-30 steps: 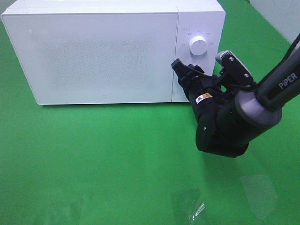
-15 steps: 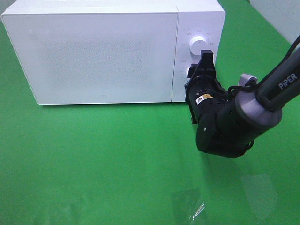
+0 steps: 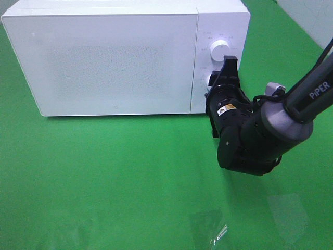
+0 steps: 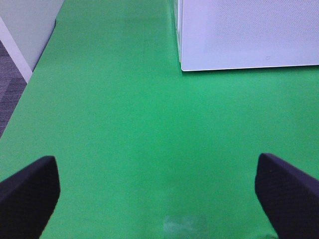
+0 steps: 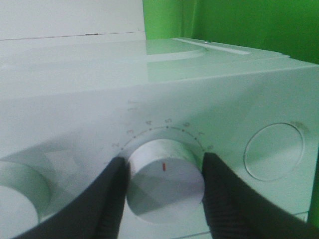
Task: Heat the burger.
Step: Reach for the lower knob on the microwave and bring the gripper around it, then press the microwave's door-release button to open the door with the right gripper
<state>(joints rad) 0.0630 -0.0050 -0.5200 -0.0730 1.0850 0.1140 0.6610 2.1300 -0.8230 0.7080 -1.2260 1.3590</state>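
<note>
The burger is out of view. The white microwave (image 3: 114, 62) stands at the back of the green table with its door closed. My right gripper (image 3: 221, 74) reaches to the control panel, and its black fingers (image 5: 107, 199) press on both sides of the lower timer knob (image 5: 164, 181). That gripper (image 5: 164, 174) is shut on the knob, whose red mark points up toward the numbered scale. The left gripper (image 4: 159, 199) hangs open over bare green table, away from the microwave's corner (image 4: 249, 35), with nothing between its fingertips (image 4: 27, 199).
A second dial (image 3: 218, 50) sits above the gripped knob, and a round button (image 5: 273, 152) lies beside it on the panel. The right arm's thick black wrist (image 3: 250, 140) hovers in front of the panel. Green cloth (image 3: 104, 182) spreads before the microwave.
The right wrist rolled about a quarter turn at the knob during the first half second; its fingers went from side by side to stacked. Since then nothing has moved.
</note>
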